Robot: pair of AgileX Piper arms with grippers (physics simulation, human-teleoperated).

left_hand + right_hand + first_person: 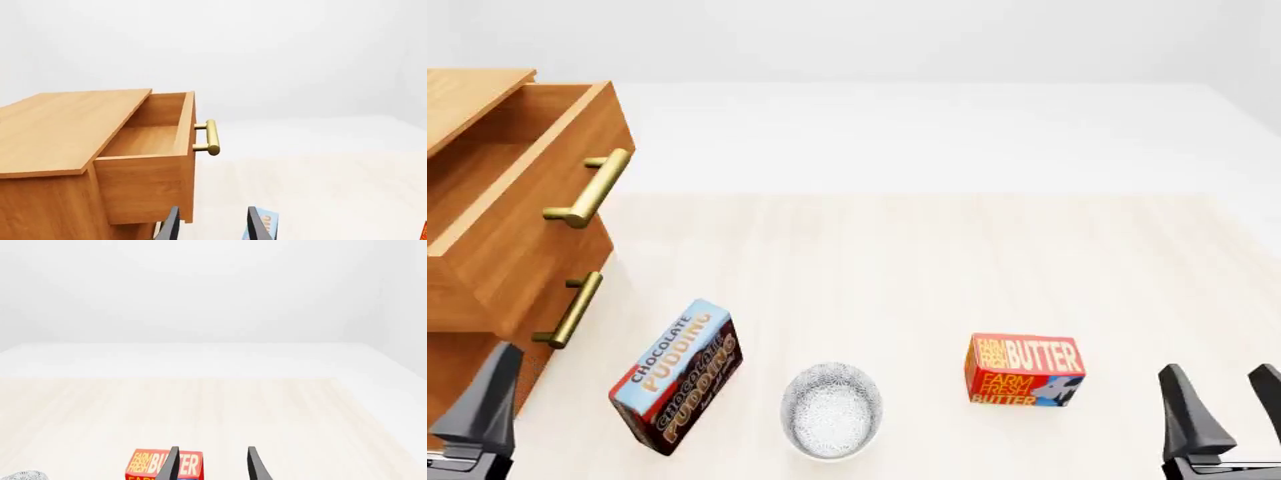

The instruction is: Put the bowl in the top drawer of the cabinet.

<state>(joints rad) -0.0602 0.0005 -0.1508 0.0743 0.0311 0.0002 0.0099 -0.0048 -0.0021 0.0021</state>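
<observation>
Front view: right gripper (1225, 404) fingers (1184, 400) spread, holding nothing.

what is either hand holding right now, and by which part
Nothing. The left hand and right hand are both open and empty; the bowl sits untouched on the table.

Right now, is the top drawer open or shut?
Open. The top drawer juts out past the cabinet front, and the left wrist view shows its bare wooden inside with nothing in it.
</observation>
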